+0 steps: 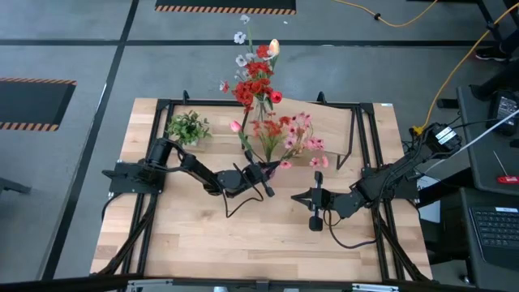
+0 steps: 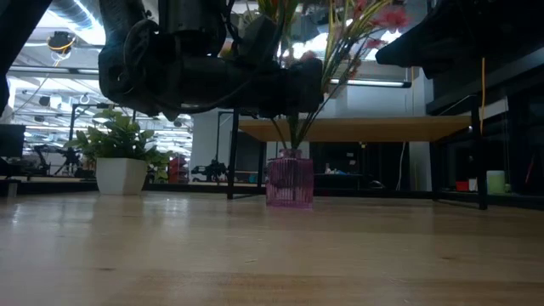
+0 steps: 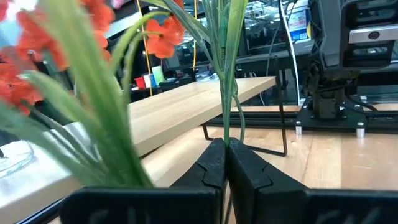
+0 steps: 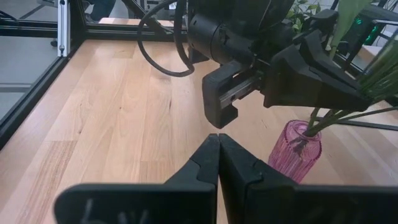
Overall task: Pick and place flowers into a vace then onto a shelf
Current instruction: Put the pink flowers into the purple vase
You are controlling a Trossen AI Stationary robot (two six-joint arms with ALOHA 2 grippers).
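Note:
A pink ribbed glass vase [image 2: 289,181] [image 4: 295,149] stands on the table in front of the shelf [image 2: 357,128], a light-wood board on thin black legs. Flowers [image 1: 284,134] with green stalks and red, orange and pink blooms stand in the vase and fan out above it. My left gripper [image 1: 261,172] [image 3: 225,155] hovers just above the vase's mouth, shut on a green stalk. My right gripper [image 1: 296,196] [image 4: 217,146] hangs over the table to the right of the vase, shut and holding nothing. My left gripper pinches a thin green stalk [image 3: 226,134] between its two fingertips. The fingers come level from the table's left and lie across the stalk. The stalk stands roughly upright, rising above the fingers to its blooms, and its lower part [image 4: 314,121] runs down into the pink vase.
A small potted green plant [image 1: 188,127] [image 2: 121,161] stands near the table's far left. A second bunch of red and white blooms [image 1: 255,77] rises at the far edge. Black frame rails [image 1: 369,138] border the table. Bare wood [image 1: 243,235] lies toward the near edge.

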